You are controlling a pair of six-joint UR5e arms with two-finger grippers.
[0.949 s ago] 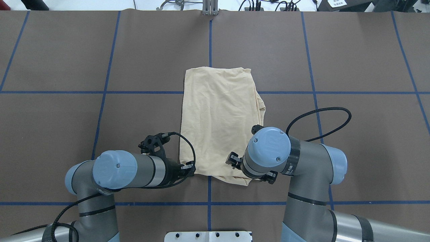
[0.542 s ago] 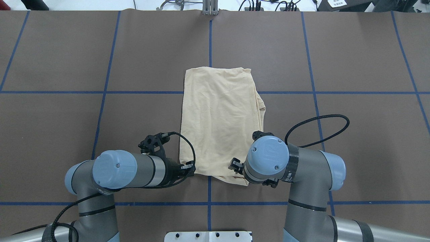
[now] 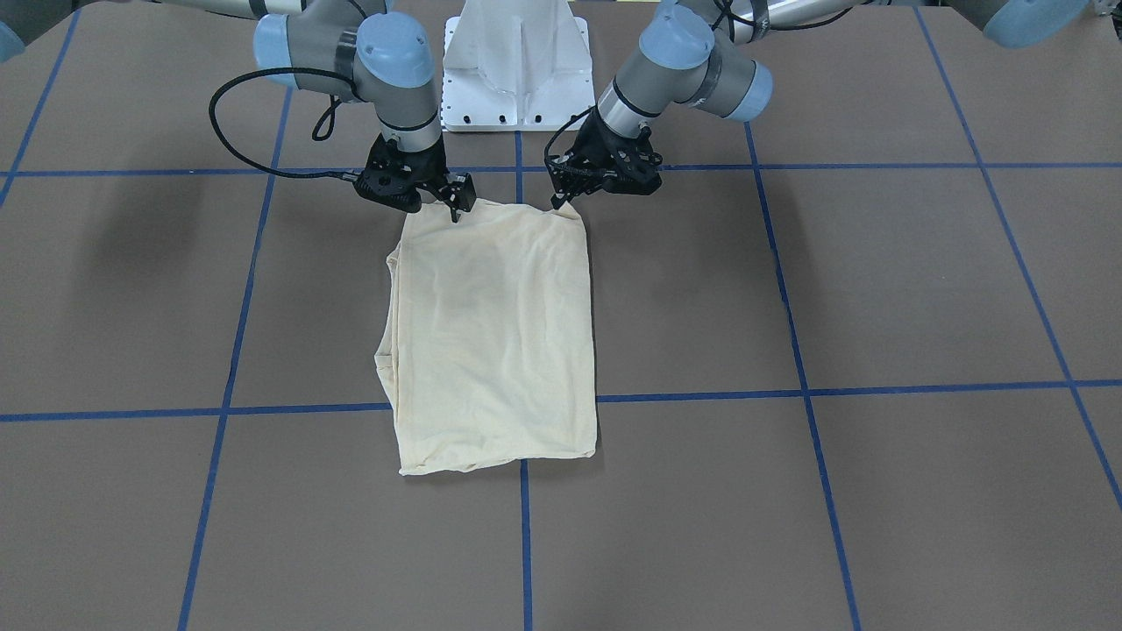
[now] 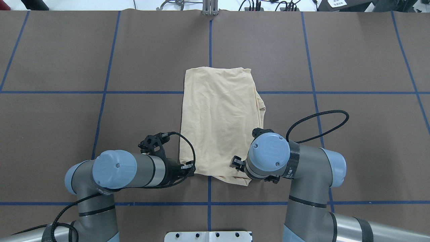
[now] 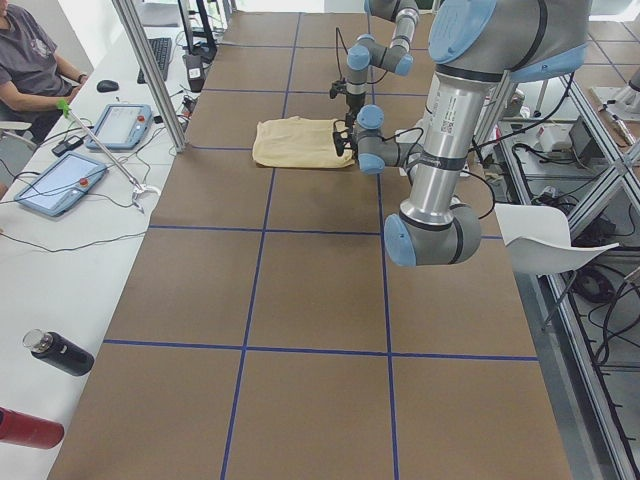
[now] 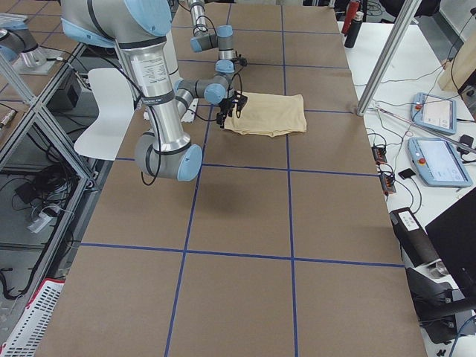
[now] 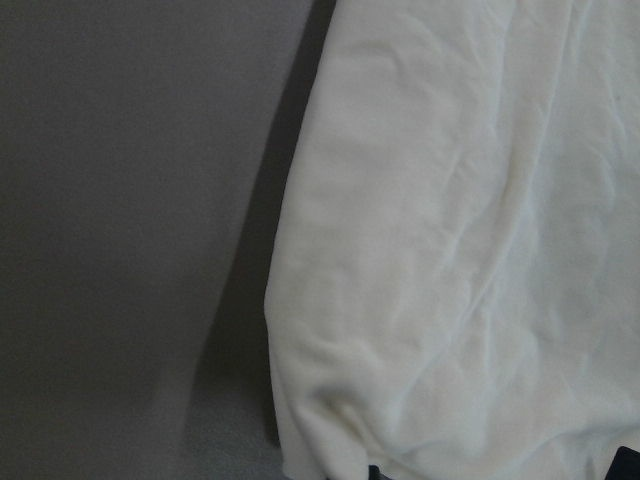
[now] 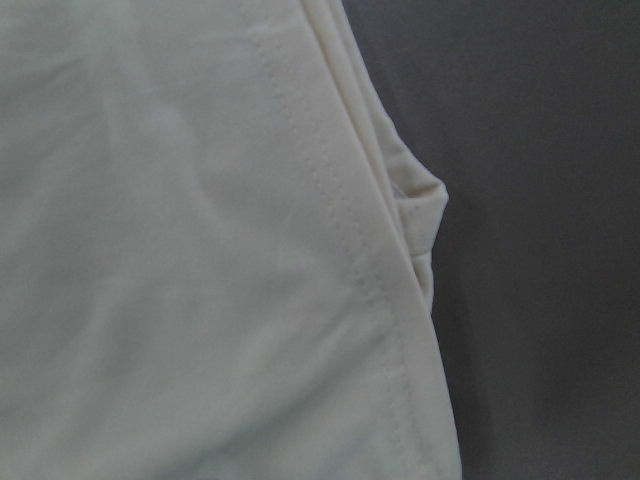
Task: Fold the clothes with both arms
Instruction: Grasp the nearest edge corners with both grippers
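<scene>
Left arm (image 4: 114, 169) is low over the near-left table, wrist pointing right. Left gripper (image 4: 188, 169) is at the shirt's near-left corner, touching the edge. Left wrist cam shows only bits of dark fingertip at the bottom edge; the jaws are clamped on the cloth, not spread.

Shirt (image 4: 218, 124) is folded to a tall plain rectangle, flat on the table (image 4: 67, 50) and centred on the middle blue tape line (image 4: 210, 40). Print isn't showing.
- Far edge: straight, just past the cross tape line.
- Left edge: clean.
- Right edge: untidy, stacked layers (image 4: 260, 107) stick out partway along.
- Near edge: slants, with the near-right corner closer to the robot than the near-left.

Right gripper (image 4: 237, 164) is over the near-right corner, mostly hidden under its own wrist from overhead. The front view has one finger (image 3: 456, 210) down on the cloth edge. Right wrist cam shows only the stitched hem (image 8: 330, 230) and layer ends beside table, but that gripper is spread, not closed. Right arm (image 4: 302, 168) stands steeper, and its cable (image 4: 339, 111) loops out over the table right of the shirt.

Room: brown surface runs wide on both sides and beyond the far edge. White base (image 4: 208, 237) sits near, between the arms.
</scene>
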